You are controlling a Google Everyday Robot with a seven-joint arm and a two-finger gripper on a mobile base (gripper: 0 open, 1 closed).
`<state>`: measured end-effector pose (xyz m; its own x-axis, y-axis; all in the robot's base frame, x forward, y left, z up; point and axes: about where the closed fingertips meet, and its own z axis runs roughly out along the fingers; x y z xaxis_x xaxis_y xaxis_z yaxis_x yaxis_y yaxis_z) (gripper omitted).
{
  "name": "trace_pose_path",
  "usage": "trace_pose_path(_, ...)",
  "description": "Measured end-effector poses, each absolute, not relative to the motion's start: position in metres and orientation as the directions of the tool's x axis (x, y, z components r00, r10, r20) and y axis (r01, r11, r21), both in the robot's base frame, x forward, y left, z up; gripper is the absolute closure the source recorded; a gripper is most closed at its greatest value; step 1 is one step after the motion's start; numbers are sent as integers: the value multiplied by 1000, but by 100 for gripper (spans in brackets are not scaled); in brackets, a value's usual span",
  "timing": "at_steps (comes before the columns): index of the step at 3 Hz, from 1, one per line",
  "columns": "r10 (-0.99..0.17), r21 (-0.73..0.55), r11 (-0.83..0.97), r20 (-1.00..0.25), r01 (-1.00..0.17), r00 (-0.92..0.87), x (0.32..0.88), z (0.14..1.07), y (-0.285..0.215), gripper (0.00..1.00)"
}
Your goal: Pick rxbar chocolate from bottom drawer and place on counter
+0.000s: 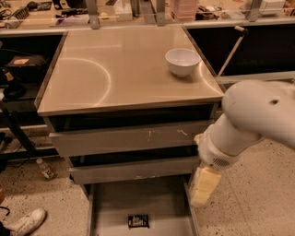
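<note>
The rxbar chocolate (138, 221), a small flat black wrapper with pale lettering, lies on the floor of the open bottom drawer (115, 203) near its front. The steel counter (120, 69) with a faint arc mark is above. My gripper (203, 186), cream-coloured, hangs from the white arm (258, 115) at the drawer's right wall, above and right of the bar, apart from it.
A white bowl (182, 61) stands on the counter's right back part. Two drawers with scuffed grey fronts (133, 138) sit above the bottom one. A cluttered bench (138, 9) runs behind. A shoe (27, 221) and a small bottle (45, 169) lie on the floor at left.
</note>
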<state>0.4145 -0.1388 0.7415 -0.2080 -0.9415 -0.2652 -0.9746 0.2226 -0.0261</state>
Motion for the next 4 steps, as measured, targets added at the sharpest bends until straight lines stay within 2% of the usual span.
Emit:
trace_pose_path(2, -950, 76, 177, -248, -981, -190, 403, 595, -94, 0)
trace_pose_path(4, -942, 79, 203, -254, -976, -217, 405, 583, -98, 0)
